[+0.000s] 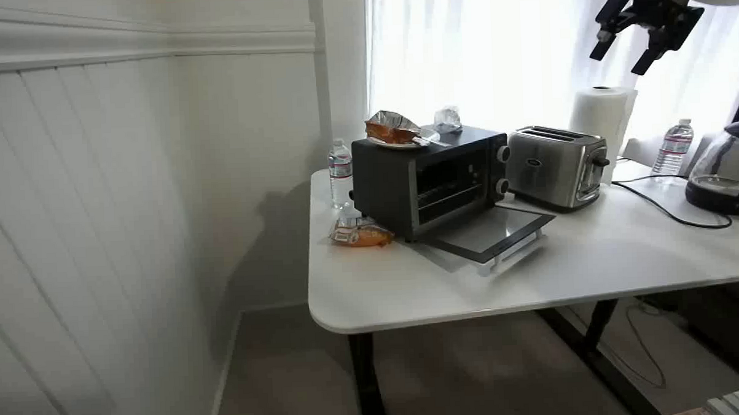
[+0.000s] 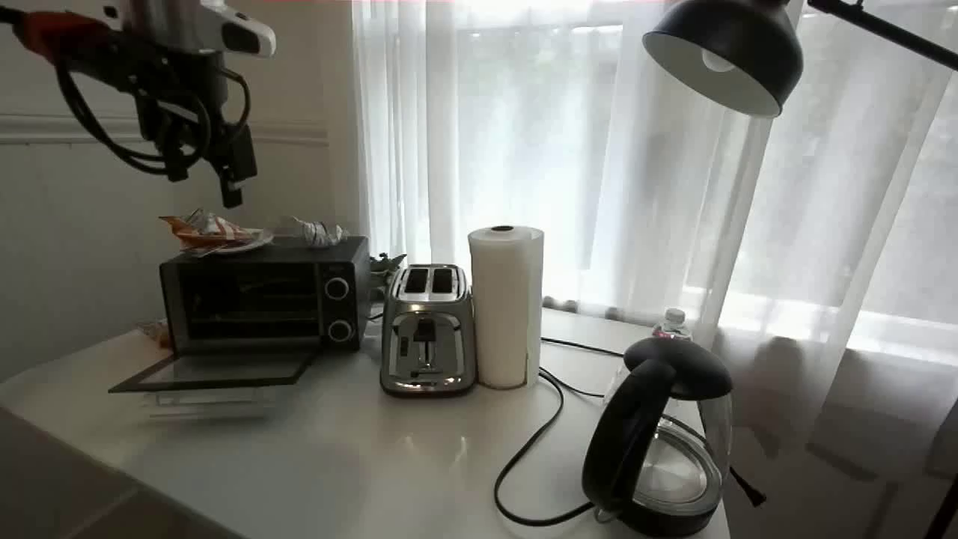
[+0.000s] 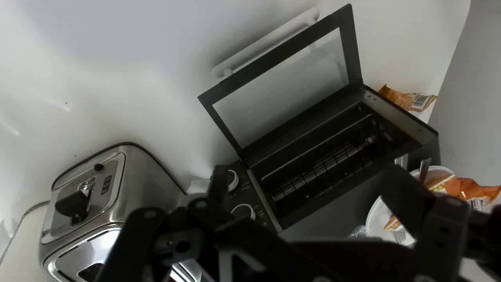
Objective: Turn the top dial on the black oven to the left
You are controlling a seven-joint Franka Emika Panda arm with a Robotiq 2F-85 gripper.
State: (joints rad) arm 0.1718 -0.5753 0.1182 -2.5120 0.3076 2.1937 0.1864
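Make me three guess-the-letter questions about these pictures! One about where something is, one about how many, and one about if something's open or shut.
1. Where is the white plate?
A) on top of the black toaster oven
B) inside the oven
C) on the silver slot toaster

2. How many dials are on the oven's front?
A) one
B) three
C) two

3. How is the oven's glass door?
A) shut
B) swung down open
C) missing

Right letters:
1 A: both exterior views show the plate on the oven's top.
2 C: both exterior views show two, one above the other.
3 B: all three views show the door folded out and the inside uncovered.
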